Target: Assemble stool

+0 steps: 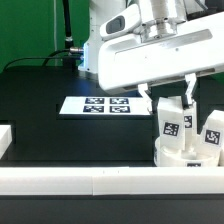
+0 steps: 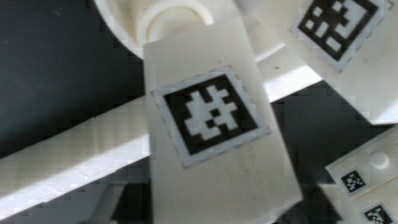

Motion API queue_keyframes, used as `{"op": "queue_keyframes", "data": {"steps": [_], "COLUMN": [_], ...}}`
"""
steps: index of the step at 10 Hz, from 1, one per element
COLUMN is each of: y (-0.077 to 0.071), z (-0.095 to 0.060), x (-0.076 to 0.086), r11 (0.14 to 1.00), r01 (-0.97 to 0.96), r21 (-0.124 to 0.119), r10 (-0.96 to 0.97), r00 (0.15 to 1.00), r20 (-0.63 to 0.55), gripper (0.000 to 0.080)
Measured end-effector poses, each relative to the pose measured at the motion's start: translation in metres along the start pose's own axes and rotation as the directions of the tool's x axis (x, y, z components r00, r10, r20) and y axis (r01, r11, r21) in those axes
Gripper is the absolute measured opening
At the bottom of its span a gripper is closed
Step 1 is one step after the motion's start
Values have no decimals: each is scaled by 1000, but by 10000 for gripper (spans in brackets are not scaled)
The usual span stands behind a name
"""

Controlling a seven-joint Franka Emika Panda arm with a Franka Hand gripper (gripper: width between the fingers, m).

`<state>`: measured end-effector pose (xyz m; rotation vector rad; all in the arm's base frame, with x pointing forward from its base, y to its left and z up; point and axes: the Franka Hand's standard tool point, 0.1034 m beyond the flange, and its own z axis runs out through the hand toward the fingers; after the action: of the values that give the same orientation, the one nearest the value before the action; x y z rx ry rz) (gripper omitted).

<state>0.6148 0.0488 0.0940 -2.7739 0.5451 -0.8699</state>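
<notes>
Single-moment entry, stool assembly. The gripper (image 1: 172,97) hangs over the near corner of the black tabletop (image 1: 40,110) at the exterior view's right. Its jaws stand partly open, one finger either side of an upright white leg (image 1: 171,122) with a black-and-white tag on its face. They appear closed onto that leg, though actual pad contact is not resolvable in the exterior view.

The wrist view fills with the same leg (image 2: 210,130), tag facing the camera, running lengthwise away from the wrist. That fits a grip near the leg's upper end with the leg hanging straight down.

The leg's foot meets the round white seat (image 1: 185,153), which lies flat on the tabletop just behind the long white border rail (image 1: 90,180). A second leg (image 1: 212,130) already stands on the seat, nearer the exterior view's right. Judgement: the held leg is kept vertical so its end lines up with a socket in the seat; whether it is seated or only resting on the socket mouth cannot be told.

The seat is pushed close against the rail, probably so the rail braces it during insertion.

Containers: none in view. The seat's sockets are the only receptacles, and at least two appear occupied by legs.

The marker board (image 1: 96,104) lies flat mid-table, well apart from the work.
</notes>
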Motion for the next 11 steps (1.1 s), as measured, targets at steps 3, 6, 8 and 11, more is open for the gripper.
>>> {"op": "queue_keyframes", "data": {"steps": [3, 6, 8, 11], "y": [-1, 1, 5, -1], "z": [2, -2, -10, -23], "x": [-2, 2, 15, 31], "r11": [1000, 1000, 1000, 999], "r01": [-1, 7, 30, 32], "r21": [1, -1, -3, 7], "r10": [1, -7, -30, -33], "r00": [1000, 1000, 999, 996], "r20": [25, 24, 40, 88], "gripper": [561, 645, 649, 649]}}
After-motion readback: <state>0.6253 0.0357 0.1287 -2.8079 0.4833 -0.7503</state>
